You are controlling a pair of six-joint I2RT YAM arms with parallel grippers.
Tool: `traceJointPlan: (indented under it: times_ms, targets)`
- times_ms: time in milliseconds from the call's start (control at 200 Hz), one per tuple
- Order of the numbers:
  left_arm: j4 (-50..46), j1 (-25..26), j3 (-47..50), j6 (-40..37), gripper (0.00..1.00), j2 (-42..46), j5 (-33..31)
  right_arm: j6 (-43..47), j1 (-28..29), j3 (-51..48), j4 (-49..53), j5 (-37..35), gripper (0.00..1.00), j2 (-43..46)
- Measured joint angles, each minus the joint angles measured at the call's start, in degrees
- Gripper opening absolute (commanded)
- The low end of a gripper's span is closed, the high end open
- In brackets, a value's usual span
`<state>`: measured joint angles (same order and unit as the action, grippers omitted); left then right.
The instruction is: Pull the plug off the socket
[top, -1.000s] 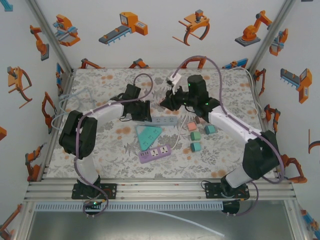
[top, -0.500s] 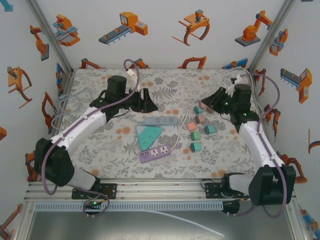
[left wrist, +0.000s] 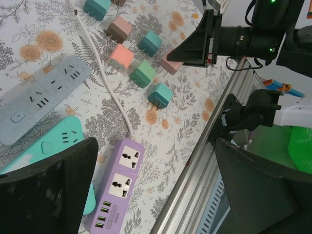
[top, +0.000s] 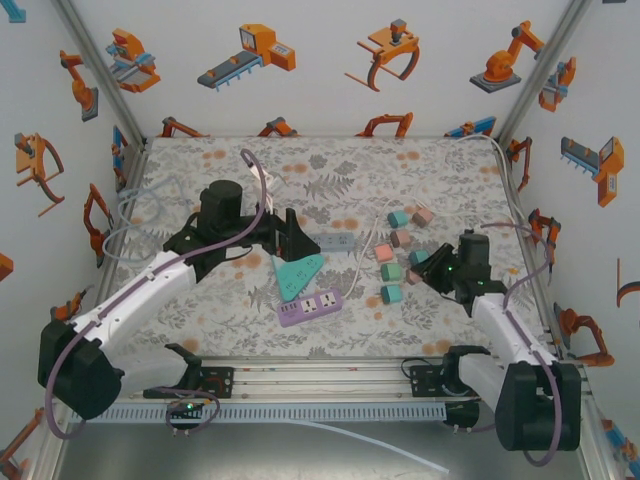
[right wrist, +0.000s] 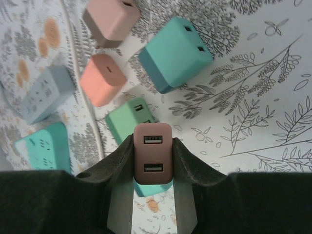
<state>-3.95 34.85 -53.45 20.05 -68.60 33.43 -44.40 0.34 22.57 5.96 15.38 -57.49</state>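
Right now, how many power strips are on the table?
3: a grey-blue plastic strip farthest back, a teal strip in the middle, a purple strip in front.

The plug point(right wrist: 152, 153) is a small dusty-pink block with rounded corners. I have it pinched by its two sides in my right claw point(right wrist: 152, 161), upright in my wrist view, its end face turned out. That face has two USB ports, one above the other. It sits in no outlet. The socket strip point(top: 325, 243) is a long grey-blue bar lying flat near the middle of the table point(top: 450, 180), lengthwise left to right. The outlets on its face are bare, and it is well apart from the plug.
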Motion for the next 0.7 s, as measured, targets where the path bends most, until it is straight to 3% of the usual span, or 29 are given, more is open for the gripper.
traceJointPlan:
  times_ms: [320,491,701]
  targets:
    - [0.8,0.0,0.0,-0.3,0.97,-1.0,-1.7,-2.6,0.3,-4.4,-17.8,4.5,0.0,-8.9]
    - [1.4,0.0,0.0,-0.4,0.97,-1.0,-3.9,-5.7,3.0,-7.2,-25.0,4.5,0.2,-10.3]
    - [1.9,0.0,0.3,-0.4,0.97,-0.9,-5.5,-7.3,5.0,-9.1,-29.4,3.4,0.33,-10.9]
